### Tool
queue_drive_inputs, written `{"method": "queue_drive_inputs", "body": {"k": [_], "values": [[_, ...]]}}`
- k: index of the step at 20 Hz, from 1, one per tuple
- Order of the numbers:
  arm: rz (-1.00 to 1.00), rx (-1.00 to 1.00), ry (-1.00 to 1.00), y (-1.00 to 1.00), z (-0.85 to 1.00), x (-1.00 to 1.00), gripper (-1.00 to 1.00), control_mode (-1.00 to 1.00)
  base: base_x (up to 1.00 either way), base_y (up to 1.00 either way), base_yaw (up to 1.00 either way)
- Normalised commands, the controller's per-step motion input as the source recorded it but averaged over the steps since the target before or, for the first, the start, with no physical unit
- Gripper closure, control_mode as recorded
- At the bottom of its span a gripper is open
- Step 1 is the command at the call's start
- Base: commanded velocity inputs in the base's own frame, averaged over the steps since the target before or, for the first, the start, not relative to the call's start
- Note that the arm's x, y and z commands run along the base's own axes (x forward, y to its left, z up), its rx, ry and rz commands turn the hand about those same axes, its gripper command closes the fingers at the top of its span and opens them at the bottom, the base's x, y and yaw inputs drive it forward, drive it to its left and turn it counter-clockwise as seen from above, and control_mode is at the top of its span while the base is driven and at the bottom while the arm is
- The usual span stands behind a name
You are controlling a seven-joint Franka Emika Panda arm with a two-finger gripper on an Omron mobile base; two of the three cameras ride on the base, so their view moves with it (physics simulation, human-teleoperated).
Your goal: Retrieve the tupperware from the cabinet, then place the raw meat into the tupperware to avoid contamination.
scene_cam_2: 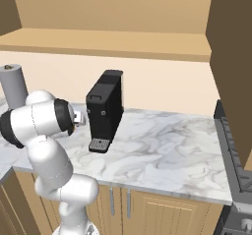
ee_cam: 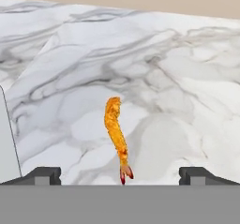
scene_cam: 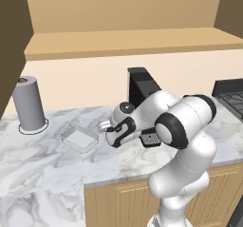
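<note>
The claw (ee_cam: pixel 119 175) stands wide over the marble counter (ee_cam: pixel 178 92), raw meat (ee_cam: pixel 116 134) between its tips; the tupperware (scene_cam: pixel 80 139) seems just beside

the tupperware (scene_cam: pixel 79 139) sits on the counter (scene_cam: pixel 47 164), with the paper-towel roll (scene_cam: pixel 29 103) behind it to the left and the coffee machine (scene_cam: pixel 141 86) off to its right by the wall. the raw meat (ee_cam: pixel 117 136) lies on the counter between the spread fingertips (ee_cam: pixel 44 175) of the gripper (ee_cam: pixel 120 176), the tupperware's edge just to its left.
</note>
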Motion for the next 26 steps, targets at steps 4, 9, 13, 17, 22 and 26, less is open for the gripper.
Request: {"method": "queue_drive_inputs", "body": {"k": [4,9,13,17,22,26], "values": [[0.00,-0.02,0.00,0.00,-0.14,0.21,-1.00,-1.00,0.00,0.00,0.00],[0.00,-0.01,0.00,0.01,-0.19,0.24,-1.00,-1.00,0.00,0.00,0.00],[0.00,0.00,0.00,0.11,-0.20,0.18,-1.00,-1.00,0.00,0.00,0.00],[0.00,0.00,0.01,0.23,-0.28,0.03,-1.00,-1.00,0.00,0.00,0.00],[0.00,0.01,0.00,0.19,-0.16,0.01,-1.00,-1.00,0.00,0.00,0.00],[0.00,0.00,0.00,0.00,0.00,0.00,-1.00,-1.00,0.00,0.00,0.00]]}}
